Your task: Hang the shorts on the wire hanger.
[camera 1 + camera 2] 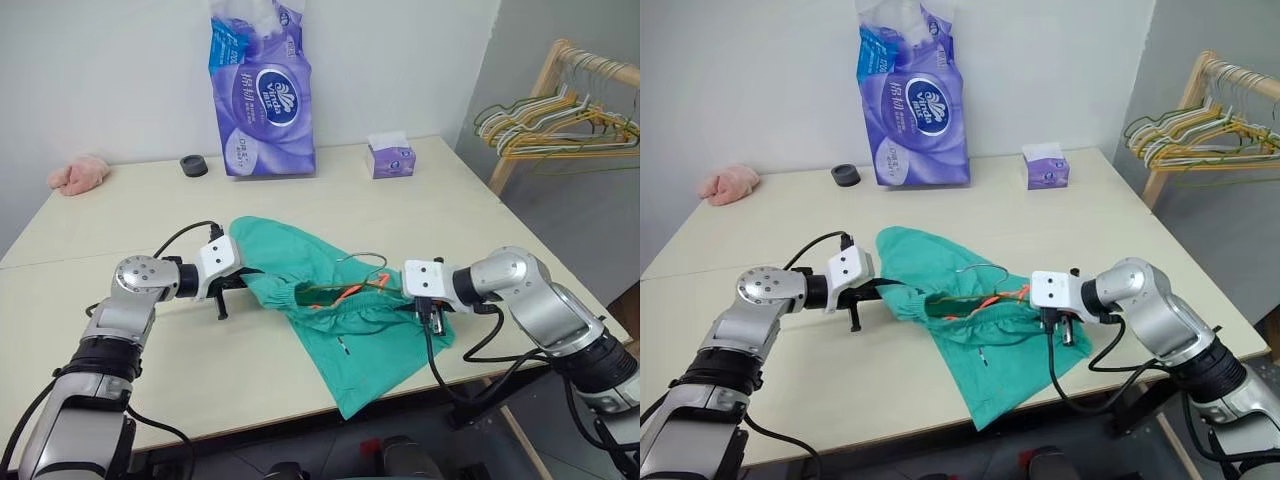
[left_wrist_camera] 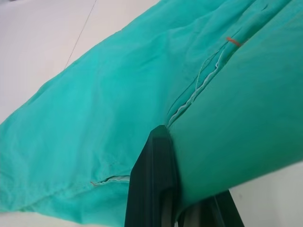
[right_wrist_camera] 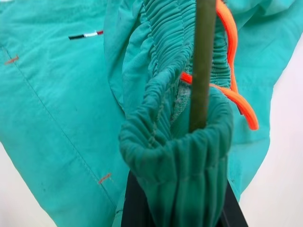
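Observation:
The teal-green shorts (image 1: pixel 352 335) lie crumpled on the middle of the table, their gathered waistband stretched between my two grippers. My left gripper (image 1: pixel 248 282) is shut on the waistband's left end; one black finger (image 2: pixel 154 179) presses into the fabric. My right gripper (image 1: pixel 398 287) is shut at the right end, where the waistband (image 3: pixel 175 142) is bunched over its fingertips. The wire hanger (image 3: pixel 202 66) rises out of that bunch as a thin olive rod. Its curved hook (image 1: pixel 362 257) sticks up above the waistband. The orange drawstring (image 1: pixel 350 293) hangs at the opening.
A purple tissue pack (image 1: pixel 262 95), a small tissue box (image 1: pixel 391 157) and a black round lid (image 1: pixel 194 165) stand at the table's back. A pink fluffy cloth (image 1: pixel 78 175) lies far left. A wooden rack with several hangers (image 1: pixel 560 125) stands beyond the right edge.

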`<state>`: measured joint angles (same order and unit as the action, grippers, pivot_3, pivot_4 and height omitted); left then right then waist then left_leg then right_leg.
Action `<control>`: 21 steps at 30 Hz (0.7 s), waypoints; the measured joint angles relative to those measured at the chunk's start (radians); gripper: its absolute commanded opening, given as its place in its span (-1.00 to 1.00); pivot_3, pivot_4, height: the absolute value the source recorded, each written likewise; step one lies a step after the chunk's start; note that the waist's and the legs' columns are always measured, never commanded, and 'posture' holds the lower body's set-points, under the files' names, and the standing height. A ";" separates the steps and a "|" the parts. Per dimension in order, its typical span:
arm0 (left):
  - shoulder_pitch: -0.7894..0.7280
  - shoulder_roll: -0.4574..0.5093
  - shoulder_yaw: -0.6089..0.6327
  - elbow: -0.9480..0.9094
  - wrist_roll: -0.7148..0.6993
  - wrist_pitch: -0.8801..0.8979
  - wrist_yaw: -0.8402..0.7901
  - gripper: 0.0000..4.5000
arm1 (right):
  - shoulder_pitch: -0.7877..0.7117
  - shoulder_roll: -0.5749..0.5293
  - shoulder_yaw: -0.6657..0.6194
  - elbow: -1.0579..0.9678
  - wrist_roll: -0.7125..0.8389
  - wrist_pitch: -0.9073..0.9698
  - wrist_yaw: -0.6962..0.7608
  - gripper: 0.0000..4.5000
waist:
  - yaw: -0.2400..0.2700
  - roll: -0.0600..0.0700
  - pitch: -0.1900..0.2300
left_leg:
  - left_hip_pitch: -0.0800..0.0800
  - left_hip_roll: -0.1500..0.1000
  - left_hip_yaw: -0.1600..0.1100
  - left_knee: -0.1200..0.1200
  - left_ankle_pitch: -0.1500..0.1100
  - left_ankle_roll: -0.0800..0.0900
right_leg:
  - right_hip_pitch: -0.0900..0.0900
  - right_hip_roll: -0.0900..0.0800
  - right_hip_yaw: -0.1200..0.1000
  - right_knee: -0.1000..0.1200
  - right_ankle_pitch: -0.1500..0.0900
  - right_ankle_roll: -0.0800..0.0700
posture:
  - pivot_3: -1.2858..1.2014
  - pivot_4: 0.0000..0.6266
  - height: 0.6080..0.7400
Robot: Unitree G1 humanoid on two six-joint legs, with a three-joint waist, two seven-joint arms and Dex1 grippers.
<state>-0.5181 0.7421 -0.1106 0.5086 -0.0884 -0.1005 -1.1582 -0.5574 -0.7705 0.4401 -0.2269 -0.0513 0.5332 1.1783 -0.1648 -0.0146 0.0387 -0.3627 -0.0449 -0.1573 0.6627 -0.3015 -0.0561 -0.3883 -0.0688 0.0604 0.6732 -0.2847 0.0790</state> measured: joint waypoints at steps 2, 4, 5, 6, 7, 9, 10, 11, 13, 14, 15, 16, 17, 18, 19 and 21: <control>0.000 0.000 0.000 0.000 0.000 -0.002 -0.001 -0.99 | 0.005 -0.004 -0.015 -0.004 0.014 0.014 0.000 -1.00 | 0.000 0.000 0.000 | 0.000 0.000 0.000 0.000 0.000 0.000 | 0.000 0.000 0.000 0.000 0.000 0.000 | -0.10 -1.00 1.00; 0.000 0.001 0.000 0.000 0.003 -0.009 -0.001 -0.99 | 0.018 -0.018 -0.032 -0.007 0.033 0.032 0.003 -1.00 | 0.001 0.000 0.000 | 0.000 0.000 0.000 0.000 0.000 0.000 | 0.000 0.000 0.000 0.000 0.000 0.000 | -0.10 -1.00 1.00; 0.000 0.001 0.000 0.000 0.006 -0.013 -0.001 -0.99 | 0.024 -0.026 -0.037 -0.007 0.037 0.038 0.006 -1.00 | 0.001 0.000 0.000 | 0.000 0.000 0.000 0.000 0.000 0.000 | 0.000 0.000 0.000 0.000 0.000 0.000 | -0.10 -1.00 1.00; 0.001 0.002 0.000 0.000 0.010 -0.017 -0.001 -0.99 | 0.032 -0.039 -0.039 -0.007 0.042 0.044 0.008 -1.00 | 0.001 0.000 0.000 | 0.000 0.000 0.000 0.000 0.000 0.000 | 0.000 0.000 0.000 0.000 0.000 0.000 | -0.09 -1.00 1.00; 0.001 0.002 0.000 0.000 0.013 -0.018 -0.001 -0.99 | 0.037 -0.046 -0.046 -0.007 0.046 0.045 0.012 -1.00 | 0.001 0.000 0.000 | 0.000 0.000 0.000 0.000 0.000 0.000 | 0.000 0.000 0.000 0.000 0.000 0.000 | -0.09 -1.00 1.00; 0.001 0.002 0.000 0.000 0.016 -0.020 -0.001 -0.99 | 0.043 -0.061 -0.059 -0.010 0.061 0.047 0.017 -1.00 | 0.000 0.000 0.000 | 0.000 0.000 0.000 0.000 0.000 0.001 | 0.000 0.000 0.000 0.000 0.000 0.000 | -0.09 -1.00 1.00; 0.001 0.002 0.000 0.000 0.016 -0.020 -0.001 -0.99 | 0.046 -0.071 -0.067 -0.013 0.069 0.049 0.019 -1.00 | 0.000 0.000 0.000 | 0.000 0.000 0.000 0.000 0.000 0.001 | 0.000 0.000 0.000 0.000 0.000 0.000 | -0.10 -1.00 1.00; 0.001 0.002 0.000 0.000 0.017 -0.020 0.000 -0.99 | 0.047 -0.078 -0.070 -0.017 0.074 0.052 0.019 -1.00 | 0.000 0.000 0.000 | 0.000 0.000 0.000 0.000 0.000 0.001 | 0.000 0.000 0.000 0.000 0.000 0.000 | -0.10 -1.00 1.00; 0.001 0.001 0.000 0.000 0.017 -0.020 0.002 -0.99 | 0.053 -0.080 -0.074 -0.030 0.079 0.063 0.018 -1.00 | 0.000 0.000 0.000 | 0.000 0.000 0.000 0.000 0.000 0.001 | 0.000 0.000 0.000 0.000 0.000 0.000 | -0.10 -1.00 1.00; 0.001 0.000 0.000 -0.001 0.015 -0.014 0.004 -0.99 | 0.056 -0.078 -0.074 -0.038 0.082 0.071 0.016 -1.00 | 0.000 0.000 0.000 | 0.000 0.000 0.000 0.000 -0.001 0.001 | 0.000 0.000 0.000 0.000 0.000 0.000 | -0.10 -1.00 1.00; 0.001 -0.002 0.000 -0.002 0.014 -0.010 0.005 -0.99 | 0.056 -0.074 -0.074 -0.043 0.085 0.076 0.014 -1.00 | 0.000 0.000 0.000 | 0.000 0.000 0.000 0.000 -0.001 0.001 | 0.000 0.000 0.000 0.000 0.000 0.000 | -0.10 -1.00 1.00; 0.002 -0.003 0.000 -0.007 0.012 -0.004 0.004 -0.99 | 0.055 -0.071 -0.074 -0.047 0.088 0.084 0.011 -1.00 | 0.000 0.000 0.000 | 0.000 0.000 0.000 0.000 -0.001 0.001 | 0.000 0.000 0.000 0.000 0.000 0.000 | -0.10 -1.00 1.00; 0.005 -0.003 0.000 -0.015 0.011 0.001 -0.001 -0.99 | 0.055 -0.066 -0.074 -0.049 0.092 0.091 0.007 -1.00 | 0.000 0.000 0.000 | 0.000 0.000 0.000 0.000 -0.001 0.001 | 0.000 0.000 0.000 0.000 0.000 0.000 | -0.10 -1.00 1.00; 0.009 -0.003 -0.001 -0.022 0.012 0.001 -0.004 -0.99 | 0.055 -0.063 -0.074 -0.051 0.094 0.094 0.004 -1.00 | 0.000 0.000 0.000 | 0.000 0.000 0.000 0.000 -0.001 0.001 | 0.000 0.000 0.000 0.000 0.000 0.000 | -0.10 -1.00 1.00; 0.014 -0.003 -0.002 -0.029 0.013 -0.002 -0.006 -0.99 | 0.055 -0.060 -0.074 -0.053 0.099 0.101 0.002 -1.00 | 0.000 0.000 0.000 | 0.000 0.000 0.000 0.000 -0.001 0.001 | 0.000 0.000 0.000 0.000 0.000 0.000 | -0.10 -1.00 1.00; 0.027 -0.003 -0.004 -0.030 0.023 -0.015 -0.006 -0.99 | 0.055 -0.056 -0.074 -0.054 0.112 0.116 0.000 -1.00 | 0.000 0.000 0.000 | 0.000 0.000 0.000 0.000 -0.001 0.001 | 0.000 0.000 0.000 0.000 0.000 0.000 | -0.10 -1.00 1.00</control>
<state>-0.4915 0.7390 -0.1147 0.4788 -0.0655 -0.1153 -1.1642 -0.5026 -0.8263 0.3664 -0.2809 0.0606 0.6489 1.1779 -0.1649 -0.0146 0.0387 -0.3627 -0.0448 -0.1572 0.6626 -0.3021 -0.0549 -0.3881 -0.0691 0.0600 0.6730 -0.2847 0.0790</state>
